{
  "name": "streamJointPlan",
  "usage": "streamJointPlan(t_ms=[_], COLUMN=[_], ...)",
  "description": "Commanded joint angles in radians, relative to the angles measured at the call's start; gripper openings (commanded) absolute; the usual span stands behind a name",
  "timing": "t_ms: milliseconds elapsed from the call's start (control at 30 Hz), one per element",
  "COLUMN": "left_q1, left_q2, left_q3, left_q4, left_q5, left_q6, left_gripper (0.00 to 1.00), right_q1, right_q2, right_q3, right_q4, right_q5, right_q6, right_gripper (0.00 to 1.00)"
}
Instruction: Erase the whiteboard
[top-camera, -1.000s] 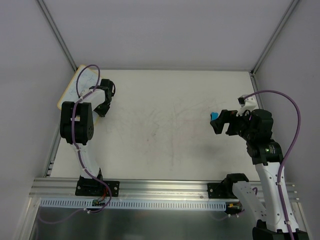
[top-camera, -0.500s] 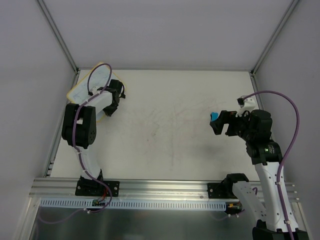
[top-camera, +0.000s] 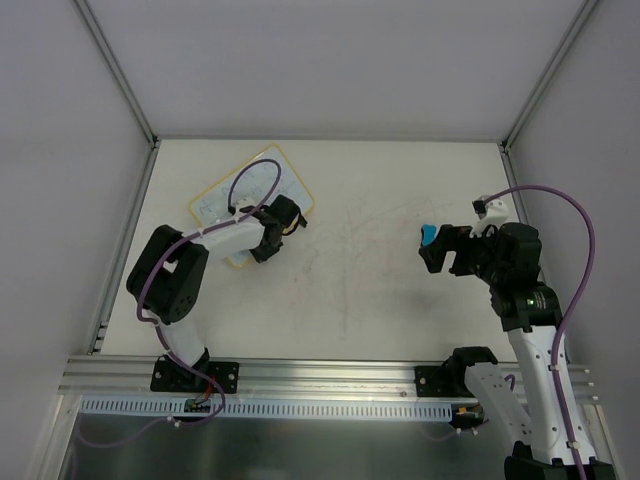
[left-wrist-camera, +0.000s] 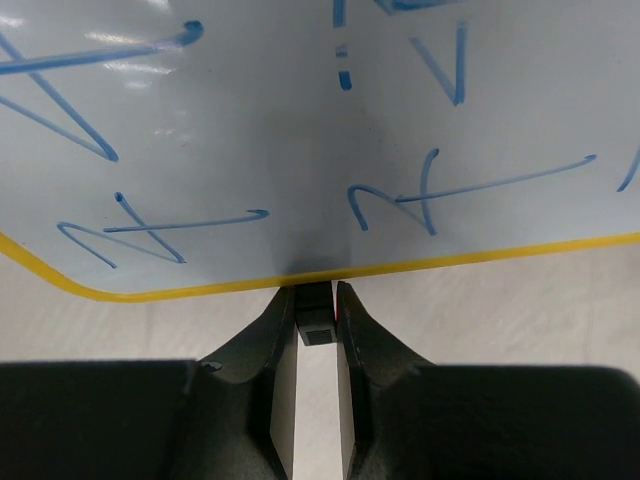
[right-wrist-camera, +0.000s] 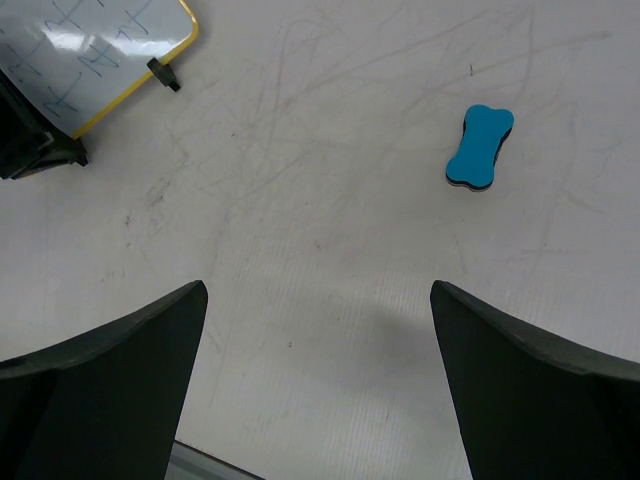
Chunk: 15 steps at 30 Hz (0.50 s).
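Note:
The whiteboard (top-camera: 238, 196), white with a yellow rim and blue scribbles, lies tilted on the table left of centre. It fills the top of the left wrist view (left-wrist-camera: 300, 120) and shows at the top left of the right wrist view (right-wrist-camera: 95, 45). My left gripper (top-camera: 270, 236) is shut on a black tab (left-wrist-camera: 317, 318) at the board's near edge, fingertips against the yellow rim (left-wrist-camera: 317, 300). A blue bone-shaped eraser (right-wrist-camera: 479, 147) lies on the table; in the top view (top-camera: 428, 236) it peeks out beside my right gripper (top-camera: 440, 252). That gripper (right-wrist-camera: 318, 290) is open, empty, above the table.
The board's second black tab (right-wrist-camera: 164, 75) sticks out from its rim. The white table top (top-camera: 360, 300) carries faint scuff marks. Grey walls and metal posts (top-camera: 115, 70) close in the left, right and far sides. An aluminium rail (top-camera: 320, 378) runs along the near edge.
My left gripper has dragged the whiteboard from the far left corner to the right, toward the table's middle, turning it as it went. The right arm and eraser have not moved.

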Motion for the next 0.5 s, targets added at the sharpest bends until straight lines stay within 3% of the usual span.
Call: streamJointPlan(t_ms=[0, 233, 467], left_q1=[-0.117, -0.306, -0.375], left_q2=[-0.058, -0.079, -0.082], left_q3=[-0.054, -0.106, -0.111], left_q4=[-0.056, -0.056, -0.057], left_q5=[0.104, 0.087, 0.092], left_q6=[-0.043, -0.109, -0.152], left_gripper=[0.00, 0.00, 0.00], right_q1=[0.001, 0.003, 0.003], right_q2=[-0.009, -0.009, -0.009], right_q3=[-0.005, -0.025, -0.046], right_q4=[0.024, 0.030, 0.036], right_q5=[-0.016, -0.011, 0.023], right_q6=[0.017, 0.029, 0.055], right_gripper=[0.99, 0.99, 0.99])
